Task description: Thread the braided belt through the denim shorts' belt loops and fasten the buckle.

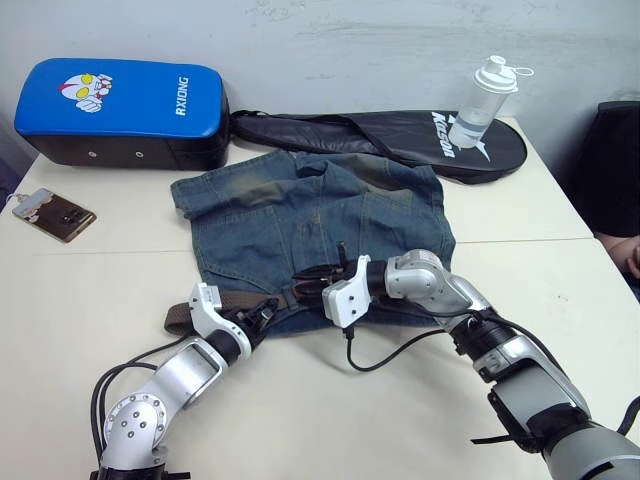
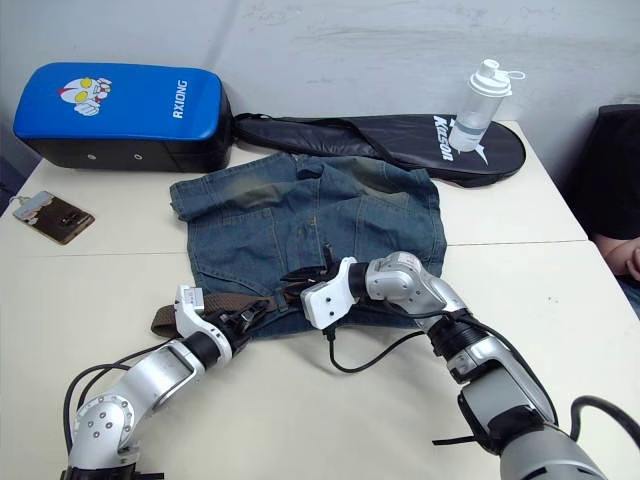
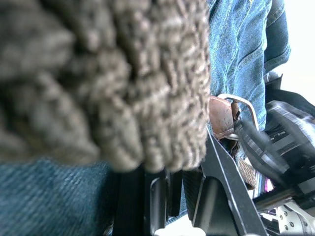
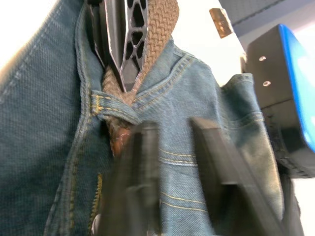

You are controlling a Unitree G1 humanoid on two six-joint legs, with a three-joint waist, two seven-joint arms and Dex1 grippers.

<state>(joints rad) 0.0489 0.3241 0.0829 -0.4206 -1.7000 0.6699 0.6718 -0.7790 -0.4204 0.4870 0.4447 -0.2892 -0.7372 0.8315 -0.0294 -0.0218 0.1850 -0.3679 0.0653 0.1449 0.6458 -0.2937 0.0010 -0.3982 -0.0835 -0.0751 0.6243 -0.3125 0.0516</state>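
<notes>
On the pale worktop (image 1: 300, 420), two end effectors are seen meeting at the near edge of one pair of faded blue denim shorts (image 1: 310, 235), which is spread flat at the centre with its waistband toward the robot. One dark-brown braided belt (image 1: 185, 316) is laid along that waistband, a bent loop of it sticking out past the left side of the shorts. The left end effector (image 1: 268, 312) is pressed together on the braided belt, the weave being seen hard against its black fingers in the left wrist view. Just beyond it, one silver rectangular metal buckle (image 3: 241, 105) with a brown leather tab is seen, close to the right end effector (image 1: 322, 275), whose two black fingers are spread over the denim and grip nothing. In the right wrist view the belt is passed under one narrow denim belt loop (image 4: 115, 112). To the left, one phone in a brown case (image 1: 55, 214) is lying. At the far edge, one blue and black padded block (image 1: 120, 112) marked "RXIONG" with a cartoon face, one long black racket bag (image 1: 400, 140) with white lettering that cannot be read with certainty, and one clear bottle with a white cap (image 1: 482, 100) resting on that bag are found.
</notes>
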